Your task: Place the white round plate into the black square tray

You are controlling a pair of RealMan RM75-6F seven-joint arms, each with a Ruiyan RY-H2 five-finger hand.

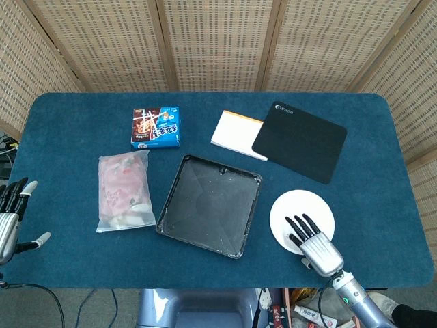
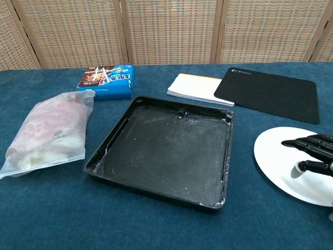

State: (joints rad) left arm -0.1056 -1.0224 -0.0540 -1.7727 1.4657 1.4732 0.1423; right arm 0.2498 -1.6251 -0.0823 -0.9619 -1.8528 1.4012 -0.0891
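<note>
The white round plate (image 1: 300, 212) (image 2: 283, 151) lies flat on the blue table, just right of the black square tray (image 1: 209, 203) (image 2: 166, 151). My right hand (image 1: 314, 242) (image 2: 312, 153) reaches over the plate's near edge with its fingers spread and nothing held; whether they touch the plate I cannot tell. My left hand (image 1: 10, 219) hovers open over the table's left end, seen only in the head view.
A clear bag of pink food (image 1: 124, 191) lies left of the tray. Behind it are a blue snack box (image 1: 156, 127), a white notepad (image 1: 235, 134) and a black mouse pad (image 1: 300, 140). Wicker screens stand behind the table.
</note>
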